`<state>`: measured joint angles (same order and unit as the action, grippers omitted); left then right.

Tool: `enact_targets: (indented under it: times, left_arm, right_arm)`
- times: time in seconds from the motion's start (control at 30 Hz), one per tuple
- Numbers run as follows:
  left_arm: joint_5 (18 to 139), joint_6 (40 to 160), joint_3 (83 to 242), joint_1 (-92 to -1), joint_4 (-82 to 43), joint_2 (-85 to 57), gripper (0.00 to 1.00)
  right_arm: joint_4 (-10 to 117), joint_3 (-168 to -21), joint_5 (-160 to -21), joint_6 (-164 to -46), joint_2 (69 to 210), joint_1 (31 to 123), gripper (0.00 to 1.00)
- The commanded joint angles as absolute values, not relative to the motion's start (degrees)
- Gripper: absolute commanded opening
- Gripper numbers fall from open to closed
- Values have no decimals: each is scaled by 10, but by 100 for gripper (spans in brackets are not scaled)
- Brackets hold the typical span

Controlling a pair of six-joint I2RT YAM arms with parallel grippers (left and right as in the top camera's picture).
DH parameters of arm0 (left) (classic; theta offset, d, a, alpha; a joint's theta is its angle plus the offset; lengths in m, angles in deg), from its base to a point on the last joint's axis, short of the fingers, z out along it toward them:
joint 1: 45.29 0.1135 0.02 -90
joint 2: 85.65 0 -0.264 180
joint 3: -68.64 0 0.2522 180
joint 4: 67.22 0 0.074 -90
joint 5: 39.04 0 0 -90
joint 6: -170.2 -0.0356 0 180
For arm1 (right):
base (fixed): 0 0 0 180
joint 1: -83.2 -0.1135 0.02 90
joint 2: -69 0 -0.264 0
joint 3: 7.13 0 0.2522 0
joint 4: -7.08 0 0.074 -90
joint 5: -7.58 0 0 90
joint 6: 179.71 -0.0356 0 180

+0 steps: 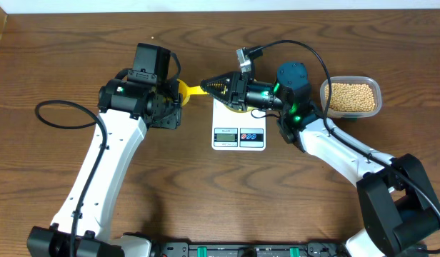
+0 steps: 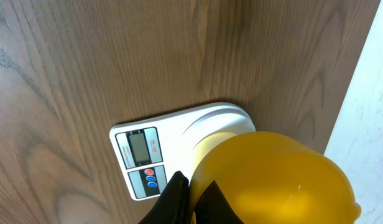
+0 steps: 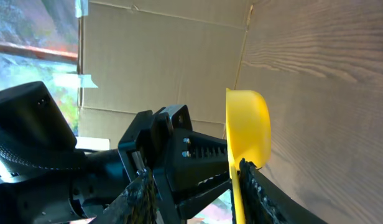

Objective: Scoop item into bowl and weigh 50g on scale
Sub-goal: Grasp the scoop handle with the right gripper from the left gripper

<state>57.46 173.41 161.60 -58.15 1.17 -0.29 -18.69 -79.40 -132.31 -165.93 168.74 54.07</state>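
Note:
The white scale (image 1: 239, 132) lies at the table's middle, and its display shows in the left wrist view (image 2: 138, 147). The pale yellow bowl (image 2: 211, 142) stands on its platform, mostly hidden under my right gripper in the overhead view (image 1: 236, 108). A bright yellow scoop (image 1: 187, 91) hangs just left of the scale. My left gripper (image 1: 177, 96) (image 2: 193, 186) is shut on the scoop's cup (image 2: 272, 180). My right gripper (image 1: 214, 86) (image 3: 194, 171) is open, with the scoop's handle (image 3: 234, 190) lying against one finger. The beans (image 1: 352, 96) fill a clear tub at the right.
The clear tub (image 1: 378, 91) stands at the far right, behind my right arm. A black cable (image 1: 63, 114) loops in the air from my left arm. A cardboard wall (image 3: 160, 56) stands beyond the table's left edge.

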Motion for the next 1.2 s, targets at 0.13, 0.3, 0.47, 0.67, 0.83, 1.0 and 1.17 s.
enact_targets:
  times: [0.13,0.3,0.47,0.67,0.83,1.0,1.17]
  left_arm:
    - [569,1740,1618,-583,15,0,7]
    - [569,1740,1618,-583,15,0,7]
    - [569,1739,1618,-583,15,0,7]
    - [569,1739,1618,-584,15,0,8]
    - [569,1740,1618,-594,14,0,8]
    - [564,1739,1618,-598,15,0,7]
    - [564,1739,1618,-598,15,0,8]
  right_arm:
    - [-147,-801,-1303,-1597,1688,538,42]
    - [-137,-801,-1298,-1590,1688,538,40]
    - [-137,-801,-1294,-1590,1688,538,36]
    - [-137,-801,-1294,-1590,1688,533,32]
    - [-137,-801,-1294,-1590,1688,520,30]
    - [-137,-801,-1294,-1590,1688,519,21]
    - [-137,-801,-1294,-1588,1688,521,21]
